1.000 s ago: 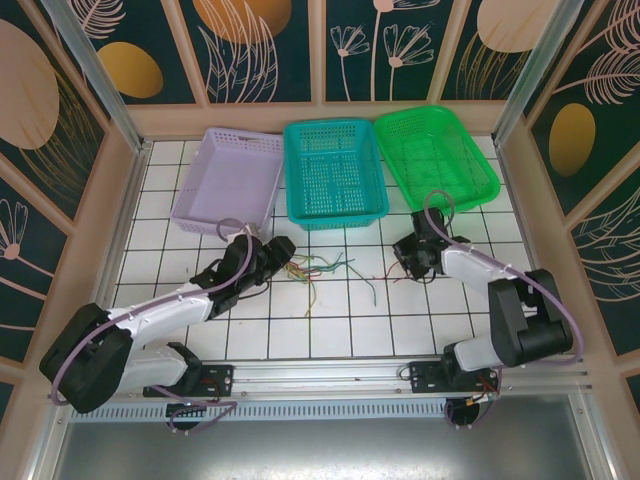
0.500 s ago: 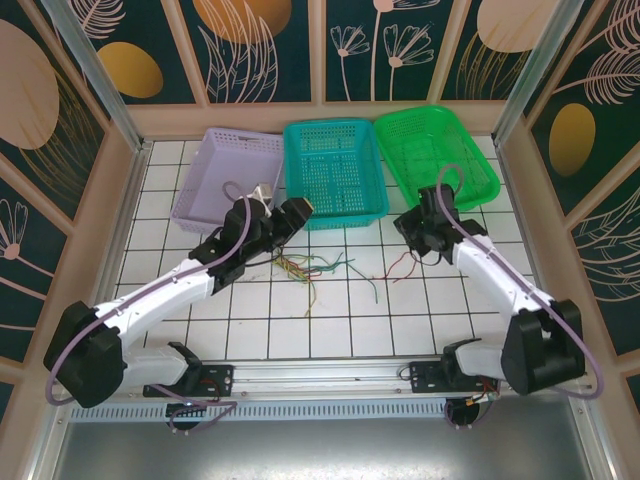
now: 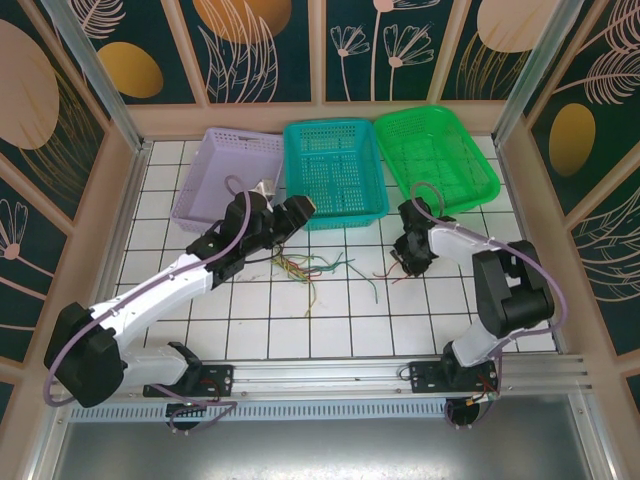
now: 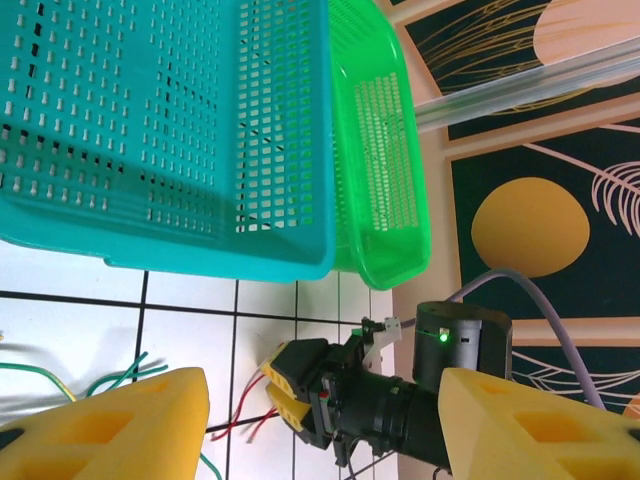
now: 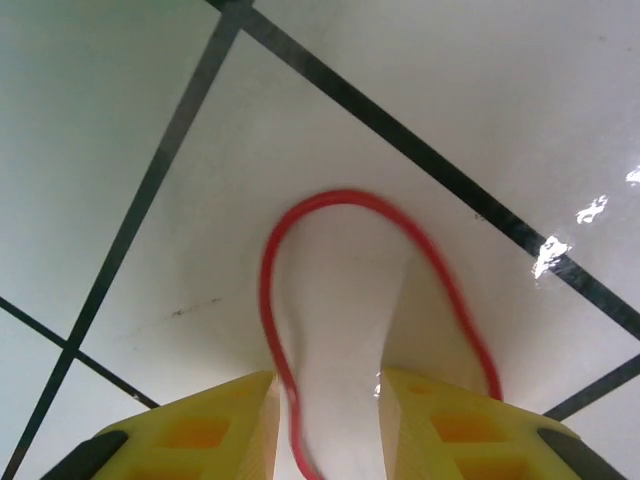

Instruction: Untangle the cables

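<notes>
Our right gripper (image 5: 325, 400) sits parted over a loop of thin red wire (image 5: 330, 195) (left gripper (image 4: 322, 380) gapes empty too). If we close off-centre, we might just flick it away.

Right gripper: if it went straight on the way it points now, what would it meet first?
Probably the thin red wire loop lying between the open yellow fingers of the right gripper, then at once the white tiled table beneath; depth is hard to judge.
</notes>
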### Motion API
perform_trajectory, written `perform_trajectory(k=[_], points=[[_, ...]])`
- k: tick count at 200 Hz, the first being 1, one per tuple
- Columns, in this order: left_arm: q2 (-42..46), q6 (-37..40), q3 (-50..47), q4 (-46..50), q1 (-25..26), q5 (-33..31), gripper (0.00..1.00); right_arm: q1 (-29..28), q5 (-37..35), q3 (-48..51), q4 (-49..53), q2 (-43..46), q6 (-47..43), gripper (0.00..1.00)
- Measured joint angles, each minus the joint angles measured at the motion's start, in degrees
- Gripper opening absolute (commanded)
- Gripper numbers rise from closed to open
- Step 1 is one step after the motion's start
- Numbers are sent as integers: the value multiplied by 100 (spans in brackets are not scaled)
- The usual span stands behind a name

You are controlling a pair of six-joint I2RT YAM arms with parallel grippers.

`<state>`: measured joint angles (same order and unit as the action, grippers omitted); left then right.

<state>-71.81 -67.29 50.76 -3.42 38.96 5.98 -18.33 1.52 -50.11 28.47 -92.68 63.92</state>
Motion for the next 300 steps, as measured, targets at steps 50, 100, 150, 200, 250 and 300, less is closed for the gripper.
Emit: perform_trajectory(k=[50, 100, 150, 200, 250, 300], points=[[175, 22, -17, 50, 0, 2, 62, -55, -114, -122, 57, -197, 111, 16], [175, 107, -17, 68, 0, 72, 60, -170, -293, -160, 66, -129, 107, 0], [-192, 282, 308, -144, 13, 785, 60, -584, -599, -1217, 398, 940, -328, 0], [-1082, 1161, 1143, -142, 210, 1486, 64, -767, -378, -2750, 686, 1075, -1233, 0], [-1451, 1803, 1370, -190, 254, 2024, 63, -855, 254, -2929, 1056, 984, -1707, 0], [-1926, 2472, 1545, 55, 658, 2337, 63, -879, 811, -3064, 1237, 925, -1847, 0]])
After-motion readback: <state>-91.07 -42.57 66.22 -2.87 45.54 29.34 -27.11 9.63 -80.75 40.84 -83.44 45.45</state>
